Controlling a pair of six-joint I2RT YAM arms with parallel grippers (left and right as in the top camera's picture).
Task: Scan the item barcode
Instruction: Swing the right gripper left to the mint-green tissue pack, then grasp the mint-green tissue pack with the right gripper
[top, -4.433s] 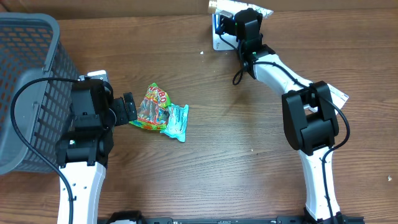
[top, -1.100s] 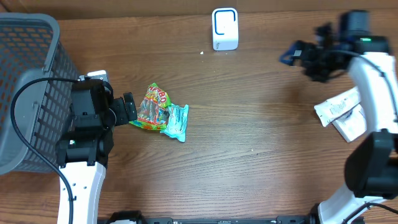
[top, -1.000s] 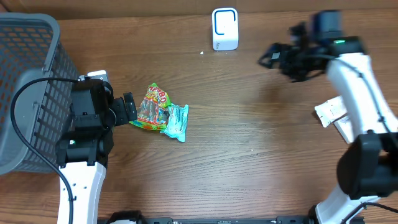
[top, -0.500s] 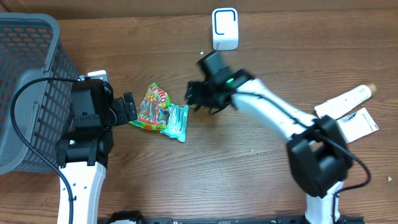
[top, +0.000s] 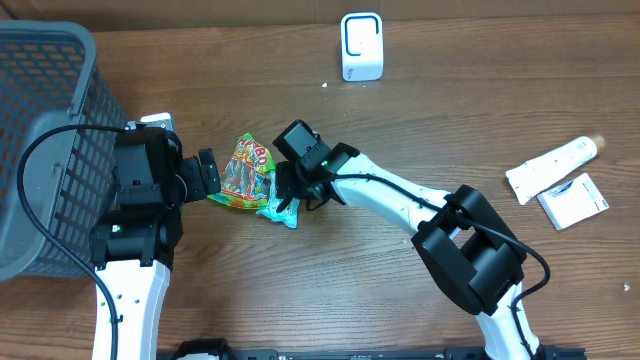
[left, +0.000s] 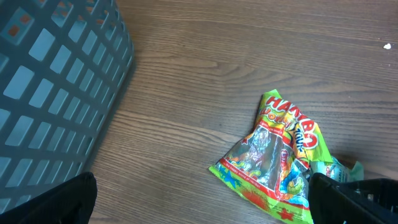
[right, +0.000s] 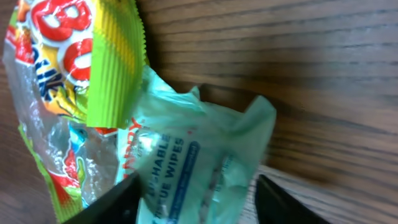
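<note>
Right gripper (right: 199, 202): the two dark fingers (right: 112, 202) stand apart, one at each side edge of the wipes pack (right: 186, 149). We cannot tell whether they press it yet. The pack lies flat on the wood-grain table (top: 400, 300) near mid-table, printed face up, under the wrist. In the overhead view only its near tip shows, and its long axis runs roughly far-to-near, a little tilted. It is soft teal film, creased and glossy, with blue lettering slanting across it. The candy bag (right: 56, 93) sits against its left side, its green crimped saw-tooth seam lapping over the pack's corner; it is crinkled clear plastic with red and yellow print. Left gripper (top: 208, 176): jaws wide apart, holding nothing, just beside the bag's other edge. A grey plastic lattice basket (top: 40, 110) stands at far left. The scanner (top: 361, 46), a white rounded block, stands at the far edge, well apart.
</note>
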